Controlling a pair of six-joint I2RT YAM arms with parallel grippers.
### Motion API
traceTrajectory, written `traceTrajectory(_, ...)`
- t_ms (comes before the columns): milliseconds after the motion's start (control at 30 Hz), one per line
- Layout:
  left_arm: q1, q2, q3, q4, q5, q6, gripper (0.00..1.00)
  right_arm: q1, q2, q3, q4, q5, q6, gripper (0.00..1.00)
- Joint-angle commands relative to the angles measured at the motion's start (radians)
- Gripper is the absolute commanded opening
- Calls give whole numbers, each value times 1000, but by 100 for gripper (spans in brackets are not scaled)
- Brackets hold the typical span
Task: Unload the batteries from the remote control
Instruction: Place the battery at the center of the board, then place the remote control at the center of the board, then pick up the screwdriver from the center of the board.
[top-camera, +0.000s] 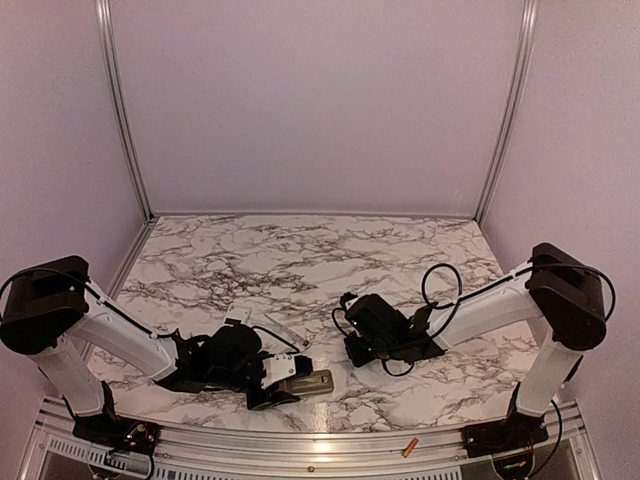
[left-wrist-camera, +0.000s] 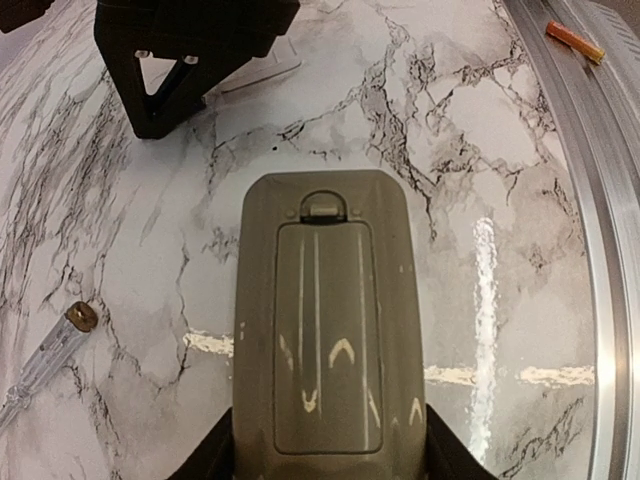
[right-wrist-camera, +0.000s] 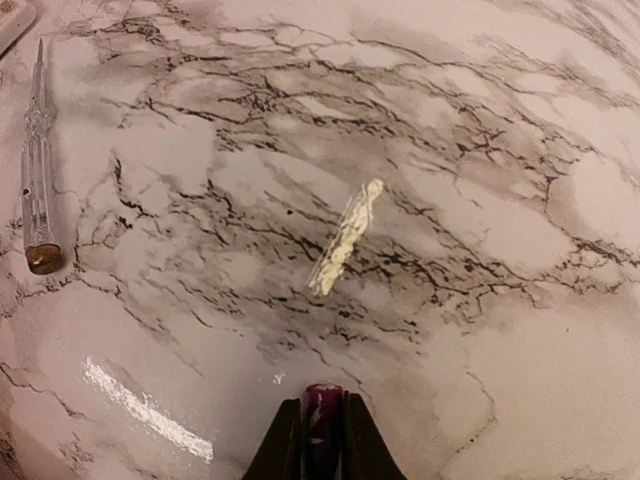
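The grey-olive remote control (left-wrist-camera: 322, 330) lies back-up on the marble, its battery cover (left-wrist-camera: 325, 340) in place. My left gripper (left-wrist-camera: 325, 465) is shut on the remote's near end, one finger on each side. From above, the remote (top-camera: 314, 383) pokes out to the right of that gripper (top-camera: 285, 385). My right gripper (right-wrist-camera: 323, 440) is shut on a dark purple battery (right-wrist-camera: 323, 408), held just above the tabletop. In the top view, the right gripper (top-camera: 355, 345) sits right of the table's centre. An orange-red battery (top-camera: 410, 447) lies on the near metal rail, also seen in the left wrist view (left-wrist-camera: 574, 41).
A clear-handled tester screwdriver (right-wrist-camera: 37, 160) lies on the marble between the arms and also shows in the left wrist view (left-wrist-camera: 50, 350). A flat white piece (left-wrist-camera: 262, 72) lies under the right gripper's body. The aluminium rail (left-wrist-camera: 610, 200) runs along the table's near edge.
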Motion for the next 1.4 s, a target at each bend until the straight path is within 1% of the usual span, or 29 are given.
traceTrajectory(0,-3,48,50,-86,29,39,39,-18,15,-17,3,-3,-35,15)
traceTrajectory(233,-3,68,55,-86,4,44,61,-19,27,-16,3,-15,-41,26)
traceTrajectory(367,-3,58,55,-78,-14,45,70,-19,17,-1,3,-8,-48,34)
traceTrajectory(467,-3,35,41,-57,-17,50,76,-22,3,16,-11,14,-52,44)
traceTrajectory(600,-3,-17,18,-26,-37,54,83,-29,-23,38,-36,30,-65,51)
traceTrajectory(700,-1,-72,-8,6,-77,60,96,-31,-43,57,-54,39,-77,60)
traceTrajectory(733,-1,-91,-17,19,-93,61,98,-31,-50,65,-59,40,-83,64)
traceTrajectory(800,0,-141,-36,44,-113,63,99,-31,-59,79,-65,40,-96,71)
traceTrajectory(867,1,-176,-52,73,-166,67,99,-30,-67,94,-64,40,-113,80)
traceTrajectory(900,2,-192,-63,88,-189,74,99,-31,-72,103,-60,40,-123,83)
traceTrajectory(1033,5,-237,-112,216,-369,55,99,-31,-97,104,-1,10,-183,91)
traceTrajectory(1067,7,-244,-115,234,-415,42,99,-31,-106,98,43,-5,-201,93)
traceTrajectory(1133,19,-258,-108,226,-458,17,99,-31,-114,91,94,-36,-230,95)
traceTrajectory(1233,39,-272,-78,182,-543,-49,99,-31,-94,101,132,-93,-259,95)
traceTrajectory(1367,73,-297,-73,176,-554,-105,99,-30,-48,126,160,-161,-287,93)
